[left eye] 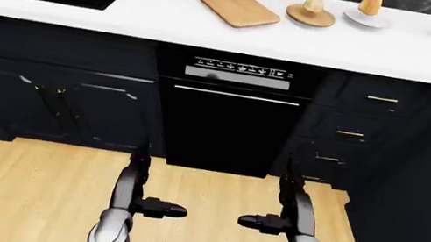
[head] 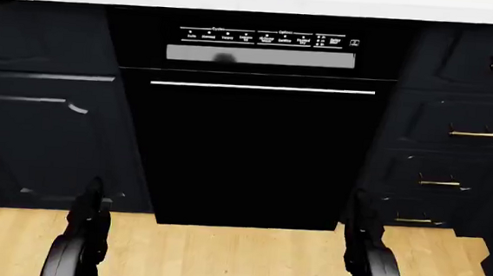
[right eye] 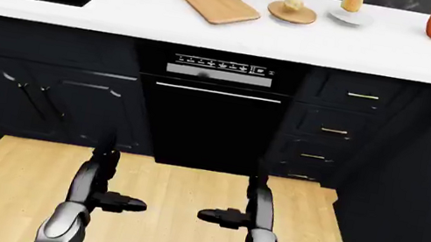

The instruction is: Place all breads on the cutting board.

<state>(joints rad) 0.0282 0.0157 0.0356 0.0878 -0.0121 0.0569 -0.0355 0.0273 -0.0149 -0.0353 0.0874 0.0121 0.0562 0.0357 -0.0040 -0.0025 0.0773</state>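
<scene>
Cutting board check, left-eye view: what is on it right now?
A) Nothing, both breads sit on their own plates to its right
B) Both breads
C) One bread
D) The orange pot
A: the cutting board is bare, while one bread sits on a wooden plate and the other bread on a white plate, both right of the board.

cutting board (left eye: 236, 6) bare | bread (left eye: 312, 4) on wood plate | bread2 (left eye: 370, 3) on white plate, rt of board
</scene>
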